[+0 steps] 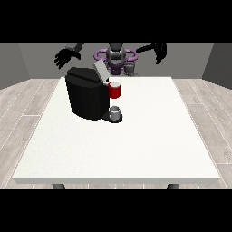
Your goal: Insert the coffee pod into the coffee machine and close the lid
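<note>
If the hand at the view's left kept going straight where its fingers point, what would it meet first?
Probably the coffee machine: the hand hangs raised behind it, fingers spread downward. Depth is unclear; it might pass behind it.

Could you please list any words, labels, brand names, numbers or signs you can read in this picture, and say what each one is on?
None: no text can be read anywhere.
Coffee machine: plain black body, no brand or label showing.
Red pod holder: no marking showing.
Cup and table: no writing.

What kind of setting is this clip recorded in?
Probably a bare test room: one white table on a wood-look floor, grey walls, and only a coffee machine on the table.
</note>
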